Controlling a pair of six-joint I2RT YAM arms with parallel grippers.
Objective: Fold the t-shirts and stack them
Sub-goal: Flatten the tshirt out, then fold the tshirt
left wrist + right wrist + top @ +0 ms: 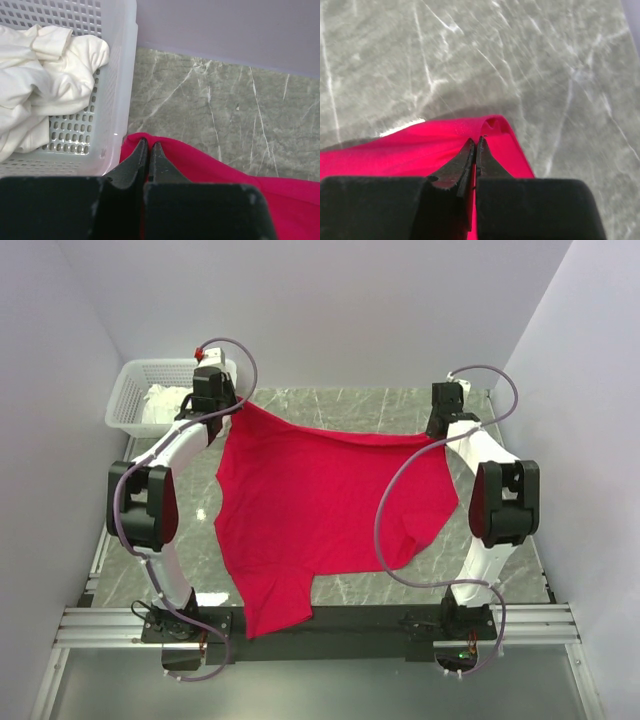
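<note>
Red t-shirt point(320, 500) is lying spread across the middle of the grey marble worktop point(350, 405), with its far edge stretching in a slightly sagging line between the two arms. Left gripper point(149, 145) is sitting at 10 o'clock of the shirt, its jaws pinched closed on the far-left corner of the red fabric; in the left wrist view the cloth is bunching right at the tips. Right gripper point(476, 141) is sitting at 2 o'clock of the shirt, its jaws likewise clamped closed on the far-right corner, with a small fold of red curling just past the tips. The shirt body is draping toward 6 o'clock, wrinkling on its right side, and one sleeve at 7 o'clock is lying over the black base rail point(350, 620) at the near edge. White lattice basket point(125, 400) is standing at 10 o'clock of the worktop, just beside the left gripper, not touching the shirt as far as can be told. Crumpled white cloth point(50, 85) is lying inside the basket.
</note>
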